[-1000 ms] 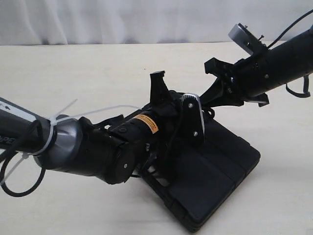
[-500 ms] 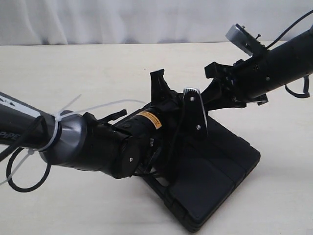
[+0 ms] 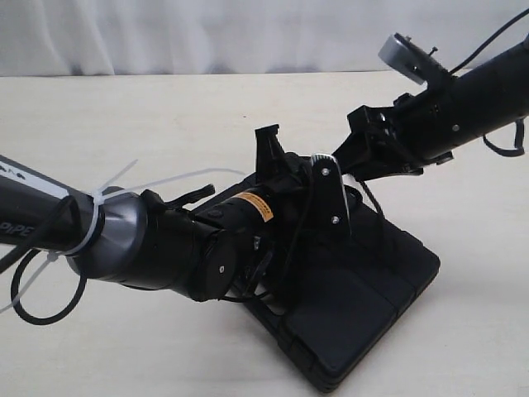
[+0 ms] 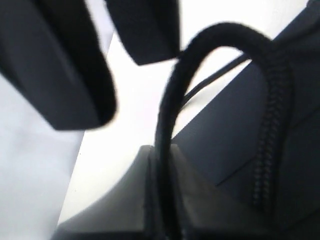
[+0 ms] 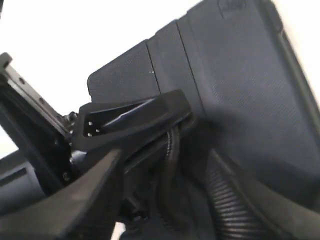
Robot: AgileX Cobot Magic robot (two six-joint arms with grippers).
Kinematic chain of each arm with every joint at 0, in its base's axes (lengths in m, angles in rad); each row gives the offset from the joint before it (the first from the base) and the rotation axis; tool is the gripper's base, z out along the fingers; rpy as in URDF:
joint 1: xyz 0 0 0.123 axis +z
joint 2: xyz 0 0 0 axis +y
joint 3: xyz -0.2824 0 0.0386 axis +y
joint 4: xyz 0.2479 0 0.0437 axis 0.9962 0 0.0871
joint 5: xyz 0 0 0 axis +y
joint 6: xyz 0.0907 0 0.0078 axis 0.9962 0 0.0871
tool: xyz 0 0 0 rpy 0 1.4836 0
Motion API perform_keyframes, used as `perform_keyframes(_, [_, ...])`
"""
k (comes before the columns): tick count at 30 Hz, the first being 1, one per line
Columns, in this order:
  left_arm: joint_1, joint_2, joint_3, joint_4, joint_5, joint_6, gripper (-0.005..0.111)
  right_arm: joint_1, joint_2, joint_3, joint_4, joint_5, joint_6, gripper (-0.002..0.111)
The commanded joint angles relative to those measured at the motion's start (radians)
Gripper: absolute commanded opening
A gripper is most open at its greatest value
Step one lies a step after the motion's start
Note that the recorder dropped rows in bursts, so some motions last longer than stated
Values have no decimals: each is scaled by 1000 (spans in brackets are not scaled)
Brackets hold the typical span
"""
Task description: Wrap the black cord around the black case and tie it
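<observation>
The black case (image 3: 372,306) lies flat on the table with both grippers meeting above its far end. My left gripper (image 4: 161,152) is shut on the black cord (image 4: 220,35), which rises from between its fingers, arches over and drops to the case (image 4: 225,140). My right gripper (image 5: 162,165) is open. Its fingers stand on either side of the cord (image 5: 170,150), just behind a left gripper finger (image 5: 135,115) that crosses in front of the case (image 5: 225,75). In the exterior view the left gripper (image 3: 331,188) and the right gripper (image 3: 345,157) nearly touch. A bit of cord (image 3: 374,203) shows below them.
The left arm (image 3: 157,244) stretches across the table from the left and carries white zip ties (image 3: 95,219) and a looped black cable (image 3: 33,306). The right arm (image 3: 471,103) comes in from the upper right. A pale curtain backs the light table (image 3: 124,124).
The left arm first pushed rightward, then held still. The right gripper has opened beside the left gripper and the held cord.
</observation>
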State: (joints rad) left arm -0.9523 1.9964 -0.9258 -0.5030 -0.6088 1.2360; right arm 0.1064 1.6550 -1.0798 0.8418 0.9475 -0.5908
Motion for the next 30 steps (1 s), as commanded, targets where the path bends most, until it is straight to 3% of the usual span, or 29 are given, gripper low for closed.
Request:
perform_keyframes(1, [0, 0, -6, -14, 10, -10, 0, -5, -22, -57, -121, -6, -70, 49])
perform_keyframes(4, [0, 0, -6, -14, 13, -10, 0, -5, -35, -99, -380, -65, 261, 49])
perform_keyframes(7, [0, 0, -6, -14, 13, -10, 0, -5, -28, -137, -774, -50, 626, 49])
perform_keyframes(9, [0, 0, -6, -14, 15, -10, 0, -5, -3, -159, -964, -8, 733, 49])
perform_keyframes(17, [0, 0, -6, -7, 21, -10, 0, -5, 278, -364, -760, 265, 520, 49])
perform_keyframes(30, [0, 0, -6, 21, 11, -1, 0, 1, 535, -511, -646, 260, 405, 48])
